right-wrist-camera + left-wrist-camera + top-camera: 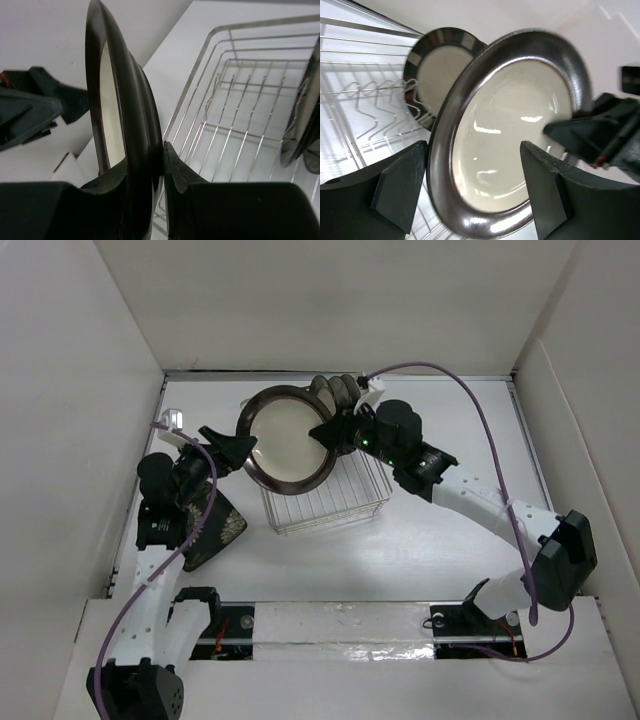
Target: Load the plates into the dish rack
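Your right claw [328, 432] was clamped on the round beige plate with the dark rim [290, 445], gripping the side of the rim nearest its own arm. In the right wrist view its two black fingers [182, 172] pressed against the two faces of the rim, which showed edge-on.

The plate was held off the table, tilted so that its pale face looked up and toward your left arm. From above, it hung over the far left corner of the rectangular silver wire dish rack [330, 502], which sat on the white table [420, 550].

Your left claw [472, 147] was spread wide at the opposite side of the plate. In the left wrist view the lower rim showed in the gap between its jaws. You could not tell from any view whether either pad touched the plate.

At the far end of the rack a round dark plate with a chequered rim [437, 70] stood upright among the prongs. A dark-rimmed round plate [300, 115] showed at the edge of the right wrist view. From above, the rims there bunched too closely to count.

The square black floral plate [215, 530] lay on the table left of the rack, partly hidden under your left arm.
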You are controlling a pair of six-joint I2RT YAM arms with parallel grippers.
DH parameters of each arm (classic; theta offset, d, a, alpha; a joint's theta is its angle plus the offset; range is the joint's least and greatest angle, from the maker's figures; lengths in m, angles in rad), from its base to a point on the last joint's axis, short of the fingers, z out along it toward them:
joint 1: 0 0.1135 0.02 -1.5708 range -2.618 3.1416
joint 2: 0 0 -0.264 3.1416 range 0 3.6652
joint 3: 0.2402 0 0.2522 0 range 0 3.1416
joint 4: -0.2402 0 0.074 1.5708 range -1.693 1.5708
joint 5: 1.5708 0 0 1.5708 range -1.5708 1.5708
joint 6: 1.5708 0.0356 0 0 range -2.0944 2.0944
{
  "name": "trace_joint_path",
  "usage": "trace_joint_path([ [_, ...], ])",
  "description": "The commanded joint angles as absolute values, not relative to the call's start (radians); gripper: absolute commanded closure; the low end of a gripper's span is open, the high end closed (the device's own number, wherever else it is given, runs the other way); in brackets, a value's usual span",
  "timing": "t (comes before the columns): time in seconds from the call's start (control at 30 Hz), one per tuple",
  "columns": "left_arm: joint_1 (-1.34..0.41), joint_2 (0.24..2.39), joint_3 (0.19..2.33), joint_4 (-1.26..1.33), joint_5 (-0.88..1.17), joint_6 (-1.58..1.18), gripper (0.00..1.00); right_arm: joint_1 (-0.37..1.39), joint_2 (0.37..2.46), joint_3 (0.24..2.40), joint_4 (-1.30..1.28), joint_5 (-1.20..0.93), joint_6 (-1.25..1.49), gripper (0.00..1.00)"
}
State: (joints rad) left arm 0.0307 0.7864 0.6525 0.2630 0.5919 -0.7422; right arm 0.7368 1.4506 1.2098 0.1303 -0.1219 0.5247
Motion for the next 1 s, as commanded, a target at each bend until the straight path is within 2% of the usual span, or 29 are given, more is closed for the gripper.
trace_joint_path([
  [0.0, -0.036, 0.738, 0.748, 0.16, 0.425, -0.592, 0.29, 0.719, 1.419, 1.342, 0.155, 0.282, 0.44, 1.0],
  [0.03, -0.052, 0.726, 0.749, 0.146, 0.346, -0.55, 0.27, 0.735, 1.434, 1.356, 0.15, 0.313, 0.421, 1.0],
  [0.2, -0.144, 0.703, 0.759, 0.066, 0.21, -0.465, 0.26, 0.773, 1.483, 1.466, 0.107, 0.481, 0.347, 1.0],
  [0.5, -0.251, 0.684, 0.732, 0.091, 0.285, -0.428, 0.32, 0.825, 1.696, 1.683, 0.032, 0.742, 0.18, 1.0],
  [0.67, -0.307, 0.67, 0.758, 0.041, 0.215, -0.393, 0.32, 0.836, 1.822, 1.865, -0.06, 0.831, 0.058, 1.0],
  [0.97, -0.359, 0.66, 0.753, 0.04, 0.21, -0.388, 0.32, 0.856, 1.908, 1.93, -0.08, 0.919, 0.009, 1.0],
])
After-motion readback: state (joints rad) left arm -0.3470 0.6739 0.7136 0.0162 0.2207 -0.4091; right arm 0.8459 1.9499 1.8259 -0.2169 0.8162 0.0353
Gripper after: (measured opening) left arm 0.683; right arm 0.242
